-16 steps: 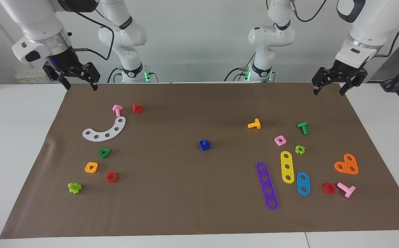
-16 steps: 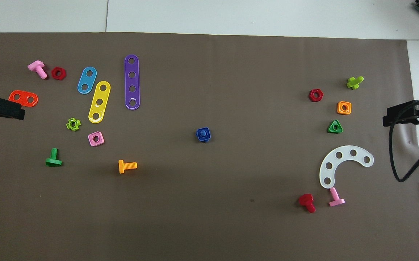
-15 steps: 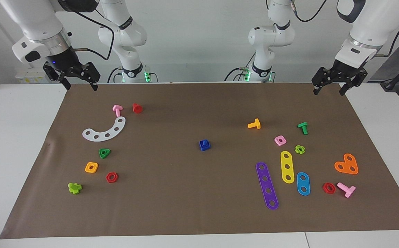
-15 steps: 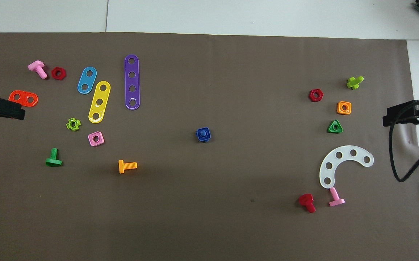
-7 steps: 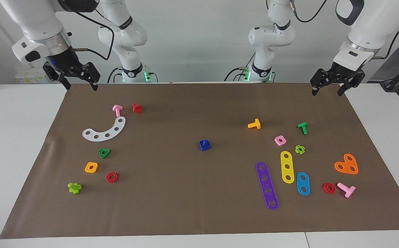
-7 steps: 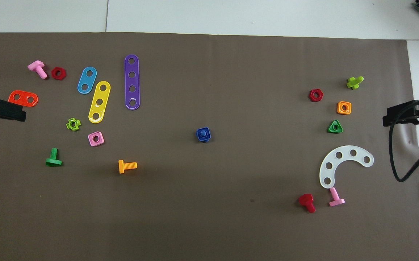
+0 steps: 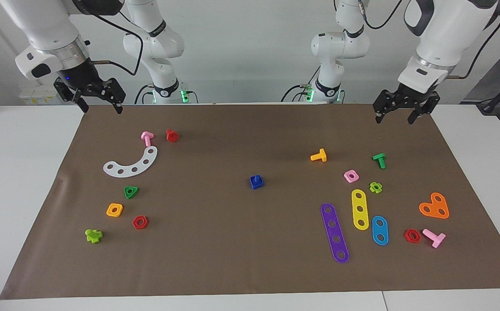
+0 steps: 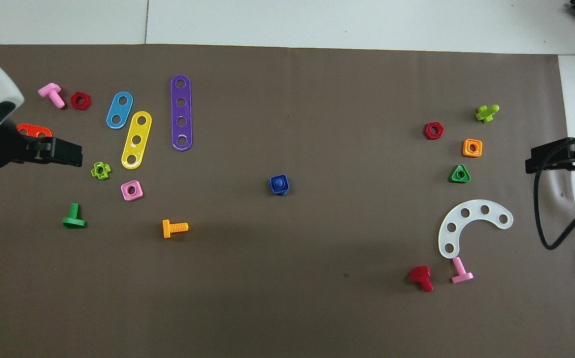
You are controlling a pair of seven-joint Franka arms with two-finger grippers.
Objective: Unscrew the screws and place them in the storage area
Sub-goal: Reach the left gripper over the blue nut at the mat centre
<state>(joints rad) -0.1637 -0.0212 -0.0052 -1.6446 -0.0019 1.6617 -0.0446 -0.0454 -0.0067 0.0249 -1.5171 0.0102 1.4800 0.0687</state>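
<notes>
Presumably the dark-blue screw (image 7: pixel 256 179), seated in a blue square nut (image 7: pixel 256 184) mid-mat, is light, rigid and slick; its stub is best pinched. Both the left gripper (image 7: pixel 402 110) and the waiting right gripper (image 7: pixel 98 102) are held open, empty, above the mat's left and right sides.

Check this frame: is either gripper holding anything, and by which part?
Nothing is held. The left gripper and right gripper both hang open and empty above the mat's left and right sides.

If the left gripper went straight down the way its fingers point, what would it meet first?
Probably bare brown mat: the left gripper, open, hangs above the mat's left side. The green screw lies clear of that line, though depth is uncertain.
</notes>
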